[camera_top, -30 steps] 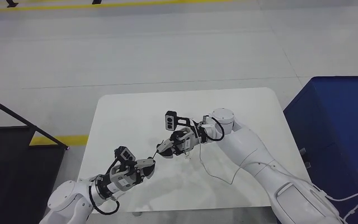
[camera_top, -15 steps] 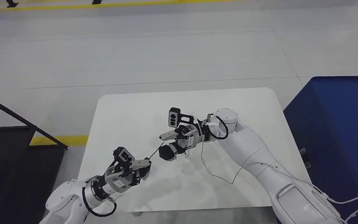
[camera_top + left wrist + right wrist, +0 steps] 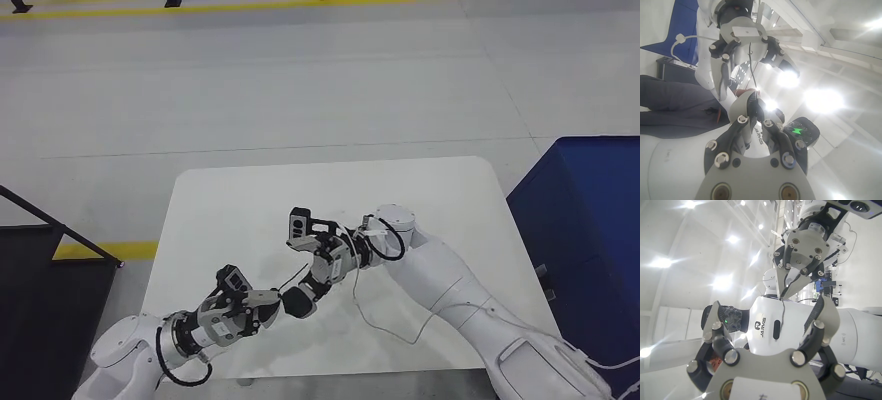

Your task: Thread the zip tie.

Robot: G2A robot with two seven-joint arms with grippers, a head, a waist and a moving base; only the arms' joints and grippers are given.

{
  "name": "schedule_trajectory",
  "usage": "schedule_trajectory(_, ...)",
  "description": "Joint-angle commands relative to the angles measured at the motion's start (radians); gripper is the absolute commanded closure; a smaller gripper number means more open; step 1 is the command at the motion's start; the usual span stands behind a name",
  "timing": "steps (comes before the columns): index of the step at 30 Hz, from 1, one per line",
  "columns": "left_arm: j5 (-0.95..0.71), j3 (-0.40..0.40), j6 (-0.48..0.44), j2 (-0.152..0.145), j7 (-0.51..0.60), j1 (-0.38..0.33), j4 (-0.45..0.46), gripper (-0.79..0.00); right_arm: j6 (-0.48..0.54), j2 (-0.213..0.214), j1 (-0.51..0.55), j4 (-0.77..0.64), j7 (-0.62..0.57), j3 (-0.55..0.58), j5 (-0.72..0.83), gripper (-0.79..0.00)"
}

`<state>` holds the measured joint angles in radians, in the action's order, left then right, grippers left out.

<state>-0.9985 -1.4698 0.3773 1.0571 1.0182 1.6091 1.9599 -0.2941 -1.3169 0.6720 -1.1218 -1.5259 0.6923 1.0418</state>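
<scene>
– Worktop is plain white, pale grey floor all round, yellow line off its left edge, blue cabinet past the right one. So where's the zip tie?
– Up in the air near the front edge, hard to spot from above tbh. Wrist cams look up at ceiling lights and show it fine: left hand pinched tight on the black tie, right hand spread wide, loose end between its fingers.

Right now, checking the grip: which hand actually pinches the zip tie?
The left hand, shut on the zip tie; the right hand stands open around its free end.
</scene>
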Motion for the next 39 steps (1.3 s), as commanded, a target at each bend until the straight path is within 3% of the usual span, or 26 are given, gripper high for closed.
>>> schedule_trajectory(1, -0.002, 0.003, -0.001, 0.0, -0.003, -0.006, -0.003, 0.0, -0.005, 0.008, -0.006, -0.003, 0.004, -0.006, -0.006, -0.376)
schedule_trajectory(3, 0.002, 0.005, 0.0, -0.001, -0.005, -0.012, -0.008, 0.0, -0.008, 0.014, -0.012, -0.006, 0.008, -0.015, -0.012, -0.336)
schedule_trajectory(5, 0.003, 0.007, 0.003, -0.002, -0.006, -0.017, -0.012, 0.0, -0.011, 0.019, -0.017, -0.004, 0.011, -0.018, -0.017, -0.231)
schedule_trajectory(21, 0.003, 0.005, 0.032, -0.009, -0.006, -0.041, -0.036, 0.0, -0.026, 0.012, -0.033, -0.003, 0.026, -0.013, -0.07, -0.077)
schedule_trajectory(39, 0.032, -0.013, 0.019, -0.022, 0.046, -0.033, -0.029, 0.0, -0.048, 0.003, -0.049, 0.032, 0.048, -0.038, -0.049, -0.099)
